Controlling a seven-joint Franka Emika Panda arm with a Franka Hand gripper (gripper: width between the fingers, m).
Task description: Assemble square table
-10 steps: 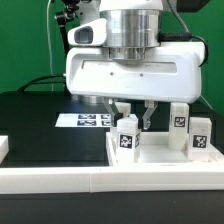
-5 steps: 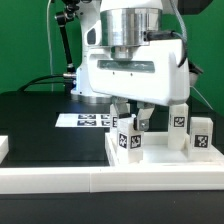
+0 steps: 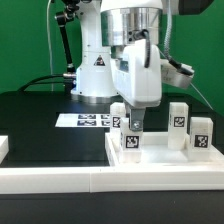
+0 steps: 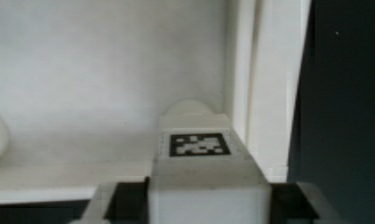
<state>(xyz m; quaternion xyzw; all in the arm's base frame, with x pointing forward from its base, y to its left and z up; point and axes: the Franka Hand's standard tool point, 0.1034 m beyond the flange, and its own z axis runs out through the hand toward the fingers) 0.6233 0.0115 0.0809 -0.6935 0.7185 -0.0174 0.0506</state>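
A warning triangle shows on the arm base (image 3: 97, 62); claw (image 3: 134, 126) is clamped on a tagged leg post (image 4: 203, 160) over the tabletop (image 3: 160, 160).

You see the gripper (image 3: 134, 122) closed on a tagged leg post (image 3: 130, 138), two more posts (image 3: 180, 124) behind, marker board (image 3: 88, 120) beyond

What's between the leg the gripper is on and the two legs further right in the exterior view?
Nothing. In the exterior view, only bare tabletop separates the gripped leg from the right legs.
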